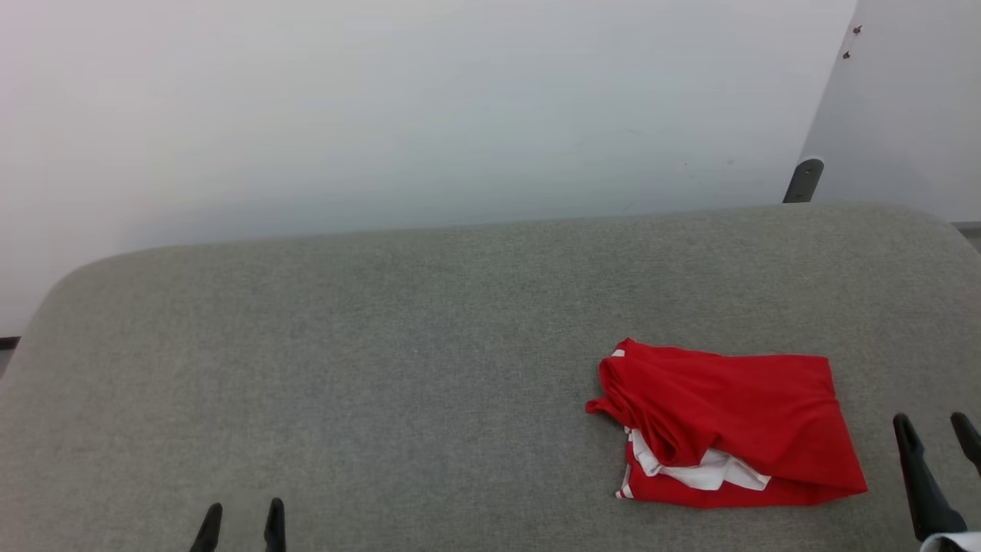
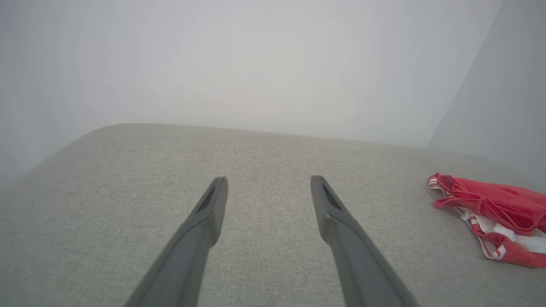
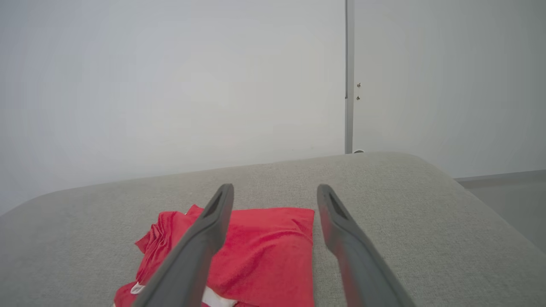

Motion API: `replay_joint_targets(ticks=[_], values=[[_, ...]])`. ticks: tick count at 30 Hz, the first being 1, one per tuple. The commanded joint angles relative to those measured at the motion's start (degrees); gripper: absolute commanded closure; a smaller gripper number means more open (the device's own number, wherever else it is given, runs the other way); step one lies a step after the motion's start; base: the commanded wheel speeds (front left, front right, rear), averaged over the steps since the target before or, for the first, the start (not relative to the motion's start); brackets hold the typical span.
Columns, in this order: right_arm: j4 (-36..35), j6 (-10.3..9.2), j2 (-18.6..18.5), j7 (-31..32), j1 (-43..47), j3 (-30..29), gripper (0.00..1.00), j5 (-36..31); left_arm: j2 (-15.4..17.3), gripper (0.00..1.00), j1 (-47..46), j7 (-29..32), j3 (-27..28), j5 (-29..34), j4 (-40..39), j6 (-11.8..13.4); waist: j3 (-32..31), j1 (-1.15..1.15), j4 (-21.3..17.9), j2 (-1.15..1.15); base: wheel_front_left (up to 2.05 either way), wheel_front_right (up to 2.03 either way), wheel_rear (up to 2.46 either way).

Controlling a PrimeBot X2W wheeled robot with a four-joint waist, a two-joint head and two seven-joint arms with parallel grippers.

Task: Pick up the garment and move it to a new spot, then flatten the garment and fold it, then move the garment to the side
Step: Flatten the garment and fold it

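Note:
The garment (image 1: 728, 422) is a red shirt with white parts, lying in a loosely folded bundle on the right half of the grey padded surface (image 1: 383, 345). White cloth and striped trim poke out at its near left corner. The left wrist view has the garment (image 2: 495, 217) at its right edge; in the right wrist view the garment (image 3: 260, 251) lies under and beyond the fingers. My right gripper (image 1: 935, 429) stands open just right of the bundle, nothing between its fingers. At the lower left my left gripper (image 1: 241, 512) is open and empty, far from the cloth.
A pale wall (image 1: 421, 115) rises behind the padded surface. At the back right a dark post (image 1: 802, 180) stands beside a grey panel with two small screws (image 1: 851, 42). The surface's rounded corners fall away at the far left and right.

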Motion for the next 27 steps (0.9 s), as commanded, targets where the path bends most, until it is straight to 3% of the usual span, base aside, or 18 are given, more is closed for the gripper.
replay_joint_targets(ticks=[1, 15, 27], values=[[-1.51, -0.02, 0.85, 0.47, 1.55, -1.44, 0.00, -1.27, -0.14, 0.00, 0.90, 0.03, 0.20, 0.35, -0.79, -0.24, 0.12, 0.00, 0.24, 0.00, 0.00, 0.00, 0.00], [-11.18, -0.02, 6.78, 4.87, 6.70, -7.35, 0.00, -6.34, -2.03, 0.00, 4.79, 0.03, 1.02, 1.10, -4.87, 0.44, 0.92, 0.00, 0.55, 0.00, 0.00, 0.00, 0.00], [-12.38, -0.02, 7.77, 5.43, 6.06, -6.73, 0.00, -7.13, -2.25, 0.00, 3.49, 0.03, 0.72, 1.93, -4.54, 0.15, 1.00, 0.00, 0.82, 0.00, 0.00, 0.00, 0.00]])
